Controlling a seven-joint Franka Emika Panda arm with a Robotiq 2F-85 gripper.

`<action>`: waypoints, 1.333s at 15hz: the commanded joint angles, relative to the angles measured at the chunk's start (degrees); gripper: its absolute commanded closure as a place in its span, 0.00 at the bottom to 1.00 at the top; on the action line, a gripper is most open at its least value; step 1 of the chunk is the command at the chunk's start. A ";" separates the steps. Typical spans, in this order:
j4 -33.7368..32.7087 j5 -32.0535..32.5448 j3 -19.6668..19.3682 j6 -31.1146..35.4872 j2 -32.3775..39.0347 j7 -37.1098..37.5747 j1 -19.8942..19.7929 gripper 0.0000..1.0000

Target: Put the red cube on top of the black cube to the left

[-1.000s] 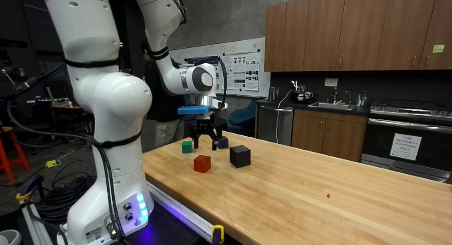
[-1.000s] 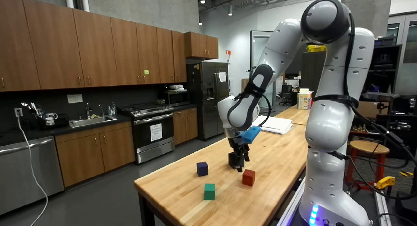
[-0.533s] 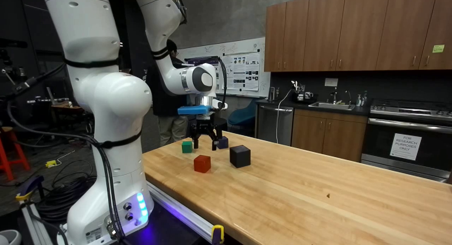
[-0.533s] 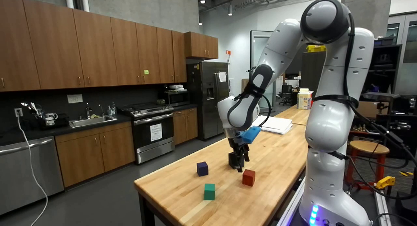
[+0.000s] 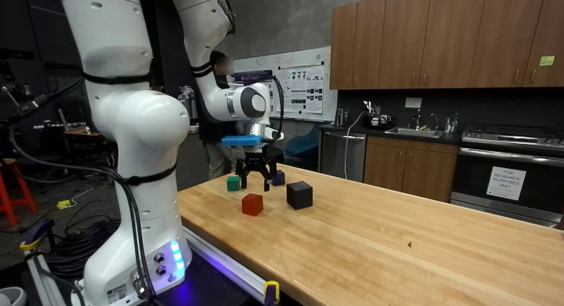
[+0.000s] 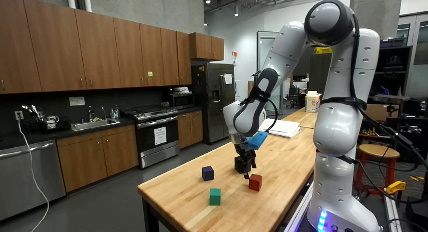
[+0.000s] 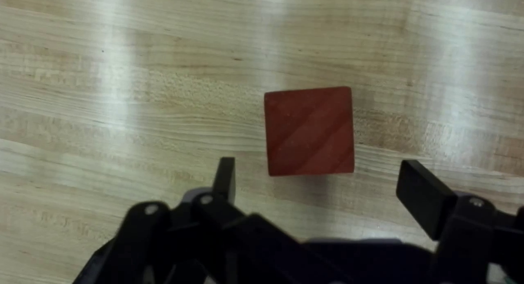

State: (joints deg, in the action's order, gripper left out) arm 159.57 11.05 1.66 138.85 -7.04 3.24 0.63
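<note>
Pre-grasp: lining up on the red cube [image 7: 310, 132]

Step in hand, by our judgement: the approach, ahead of any pick. We log the claw [image 5: 255, 185] as released, its fingers [image 7: 428, 198] spread wide and holding nothing. In the wrist view the red cube rests flat on the tabletop [image 7: 123, 161], with a gap between it and the finger on either side; it falls within their span, but further up that view than the fingertips. Its sides run nearly square to the line along which the fingers would close.

In both exterior views the fingertips show higher than the block, so we take the claw to hang above it, perhaps slightly off to one side; the gap is a few centimetres. The green cube [image 6: 215, 197] sits well apart. Target: we read it as the left black cube [image 6: 207, 173], bluish in tint, since it lies left of the larger black cube [image 5: 300, 195] in both exterior views. Whose left is meant, the sentence does not say.

Next move calls for a small shift to bring the fingers astride the red cube, then a straight descent until they flank two opposite faces, then a pinch. Lift, carry and set-down all lie ahead. To watch: an off-centre descent could land a fingertip on the top edge and knock the block askew.
</note>
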 commanded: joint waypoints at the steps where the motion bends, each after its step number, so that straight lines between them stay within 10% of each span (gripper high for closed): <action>1: -0.06 -0.37 -0.63 2.37 1.47 -1.75 -0.48 0.00; 14: -0.12 -4.93 -1.79 2.46 6.42 -6.00 -0.58 0.01; 15: -0.11 -5.05 -1.76 2.34 6.65 -6.17 -0.57 0.25; 20: -0.13 -4.71 -1.76 2.41 7.75 -6.53 -0.62 0.52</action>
State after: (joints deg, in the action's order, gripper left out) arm 159.52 6.84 0.18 140.89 0.02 -1.73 0.36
